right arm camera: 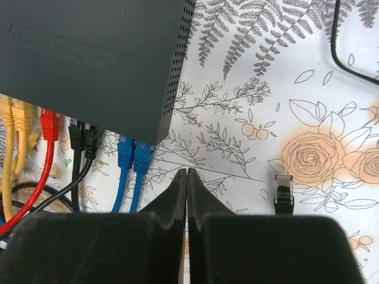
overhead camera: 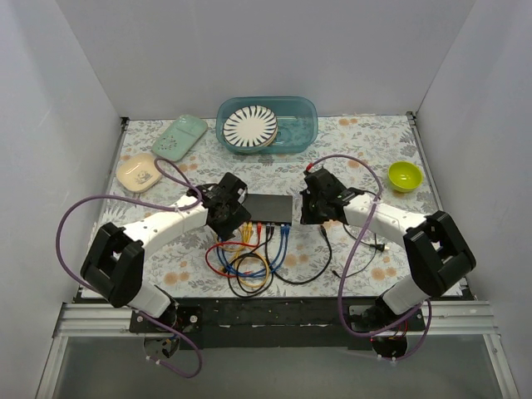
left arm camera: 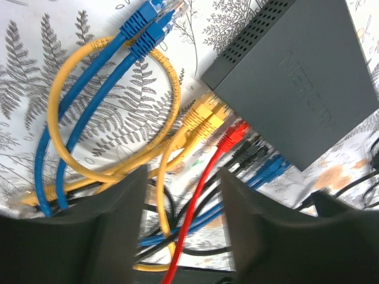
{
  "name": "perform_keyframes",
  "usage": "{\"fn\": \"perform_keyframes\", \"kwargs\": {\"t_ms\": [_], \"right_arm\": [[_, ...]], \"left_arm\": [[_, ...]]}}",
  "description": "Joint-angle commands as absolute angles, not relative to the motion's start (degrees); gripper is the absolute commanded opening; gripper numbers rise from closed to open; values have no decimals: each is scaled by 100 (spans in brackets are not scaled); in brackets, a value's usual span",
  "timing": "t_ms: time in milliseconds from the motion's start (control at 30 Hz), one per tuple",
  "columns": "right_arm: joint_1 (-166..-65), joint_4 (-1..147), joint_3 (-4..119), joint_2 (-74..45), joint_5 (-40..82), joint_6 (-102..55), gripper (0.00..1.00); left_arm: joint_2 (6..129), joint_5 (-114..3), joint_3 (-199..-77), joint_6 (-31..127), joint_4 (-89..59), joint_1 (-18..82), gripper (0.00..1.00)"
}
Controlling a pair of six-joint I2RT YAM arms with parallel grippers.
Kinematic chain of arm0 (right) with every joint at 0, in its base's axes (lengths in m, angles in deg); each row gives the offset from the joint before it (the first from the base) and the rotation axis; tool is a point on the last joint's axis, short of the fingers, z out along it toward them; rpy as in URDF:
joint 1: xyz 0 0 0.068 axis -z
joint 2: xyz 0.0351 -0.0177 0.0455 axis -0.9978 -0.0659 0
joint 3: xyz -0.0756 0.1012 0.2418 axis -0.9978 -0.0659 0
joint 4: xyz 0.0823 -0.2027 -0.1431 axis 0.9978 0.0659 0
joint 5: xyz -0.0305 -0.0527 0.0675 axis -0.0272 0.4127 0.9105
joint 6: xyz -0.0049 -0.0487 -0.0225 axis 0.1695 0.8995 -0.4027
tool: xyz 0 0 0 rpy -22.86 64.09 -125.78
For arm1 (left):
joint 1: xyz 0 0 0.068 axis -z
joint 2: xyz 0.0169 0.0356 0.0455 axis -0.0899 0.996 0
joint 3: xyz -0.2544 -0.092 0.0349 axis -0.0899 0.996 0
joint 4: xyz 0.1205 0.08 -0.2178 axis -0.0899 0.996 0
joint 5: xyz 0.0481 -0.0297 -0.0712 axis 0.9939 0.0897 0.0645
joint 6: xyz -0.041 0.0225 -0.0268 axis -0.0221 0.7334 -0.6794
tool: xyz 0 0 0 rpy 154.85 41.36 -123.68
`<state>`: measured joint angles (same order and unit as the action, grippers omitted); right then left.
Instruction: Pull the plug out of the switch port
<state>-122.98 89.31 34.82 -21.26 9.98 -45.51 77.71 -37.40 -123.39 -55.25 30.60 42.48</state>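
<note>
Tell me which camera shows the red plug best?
Right wrist: the red plug is sharp and close, seated in the switch. Left wrist shows it slanted, crowded between yellow plugs and black plugs. Top view shows only a tiny red speck.

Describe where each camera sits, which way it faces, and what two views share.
Top external: above and behind the bases, looking down on floral table, dark grey network switch, both arms.
Left wrist: on left arm, facing the switch's ports between open jaws.
Right wrist: on right arm, facing the ports past shut jaws.
Shared: both wrists see the red cable plug.
</note>
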Motion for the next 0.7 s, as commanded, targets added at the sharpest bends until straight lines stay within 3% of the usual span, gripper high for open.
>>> {"fn": "perform_keyframes", "kwargs": {"t_ms": [0, 33, 67, 100, 133, 167, 233, 467, 500, 667], "right_arm": [[-12331, 8630, 3579, -1841, 978, -4746, 1], [-12331, 8490, 3457, -1727, 969, -4737, 1], [-12323, 8349, 3351, -1456, 977, -4720, 9], [-12331, 8035, 3255, -1331, 995, -4711, 24], [-12331, 7892, 3088, -1208, 1056, -4702, 50], [-12323, 7804, 3052, -1033, 1074, -4763, 63], [-12296, 7943, 3077, -909, 1048, -4851, 77], [-12235, 7691, 2571, -575, 1036, -5080, 81], [-12226, 7384, 2394, -522, 1239, -5036, 81], [-11893, 6617, 1883, -662, 2827, -5256, 69]], "left_arm": [[7144, -3453, -12338, -5605, 3228, 4251, 70], [7012, -3400, -12294, -5570, 3166, 4251, 80], [6723, -3399, -12233, -5482, 3044, 4208, 98], [6599, -3504, -12050, -5307, 2599, 4146, 98], [6476, -3679, -11961, -5166, 2360, 4067, 98], [6396, -3872, -11864, -4965, 2157, 3884, 98], [6229, -4592, -11609, -4770, 1568, 3760, 98], [6614, -5666, -11256, -4330, 38, 3724, 89], [6789, -5797, -11335, -4182, -233, 3715, 81], [8538, -6491, -12196, -3925, -437, 3715, 62]]}}
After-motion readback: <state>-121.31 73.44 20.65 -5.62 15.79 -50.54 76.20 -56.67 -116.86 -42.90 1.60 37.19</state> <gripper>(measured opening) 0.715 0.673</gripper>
